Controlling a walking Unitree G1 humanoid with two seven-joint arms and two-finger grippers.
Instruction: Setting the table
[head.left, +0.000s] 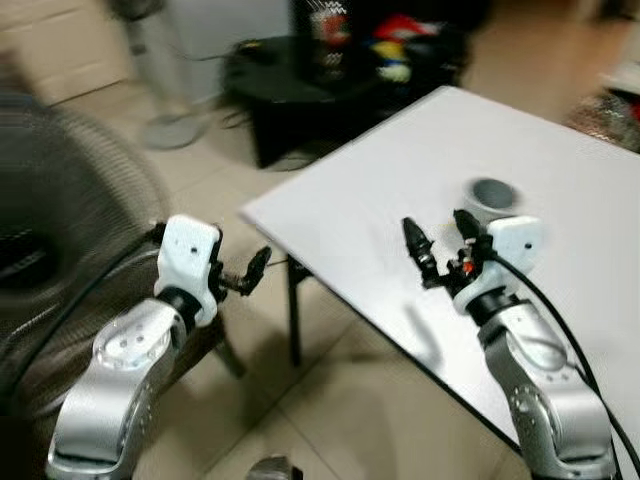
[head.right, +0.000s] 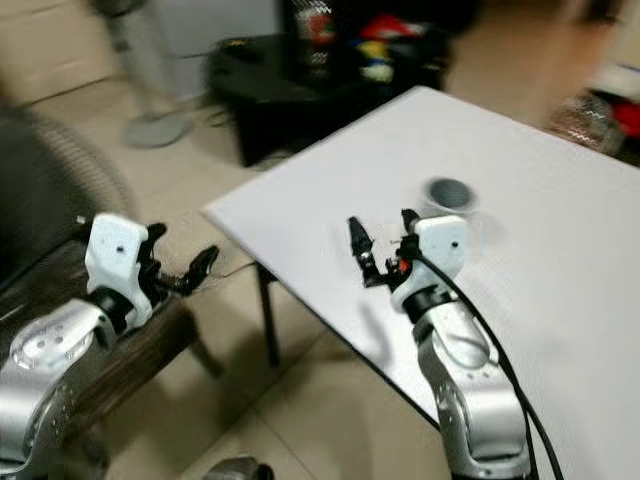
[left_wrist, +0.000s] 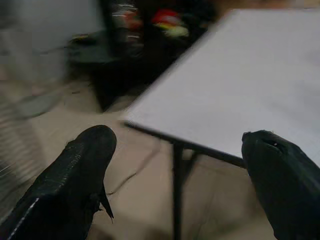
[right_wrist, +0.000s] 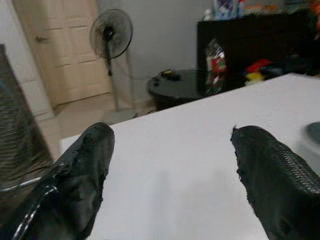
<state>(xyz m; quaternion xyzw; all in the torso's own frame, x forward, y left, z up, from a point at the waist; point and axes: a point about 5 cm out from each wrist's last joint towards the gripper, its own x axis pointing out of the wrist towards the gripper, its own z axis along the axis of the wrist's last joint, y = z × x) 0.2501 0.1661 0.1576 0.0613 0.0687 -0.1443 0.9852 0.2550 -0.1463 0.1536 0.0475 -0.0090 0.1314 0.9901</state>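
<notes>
Silver forearms reach forward at the near edge of the scene, both with nothing in their grasp. The left gripper (head.left: 240, 275) hangs off the table, out over the tiled floor (head.left: 330, 400) just beyond the table's left corner, its two black fingers spread apart around empty air, as the left wrist view also shows. It sits above a dark wooden seat (head.right: 120, 385), probably a chair or bench beside the robot. The right gripper (head.left: 440, 240) is raised over the white table (head.left: 400, 190), close to the near edge, fingers likewise parted and holding nothing. Its stance, aimed along the tabletop, suggests it is lined up for a reach toward the one item on the table.

That item is a small pale cup or bowl (head.left: 490, 197) with a dark opening, standing upright on the tabletop just beyond the right gripper's fingertips and apart from them. Blur hides whether anything is inside; the dark interior could be contents or shadow. By my judgement it is the piece to be set, and little of the table-setting looks done.

Farther off, past the table's far corner, a round black side table (head.left: 290, 70) carries dim clutter, with colourful objects (head.left: 400, 45) behind and a standing fan (right_wrist: 111, 35) near a pale door (right_wrist: 60, 45)
</notes>
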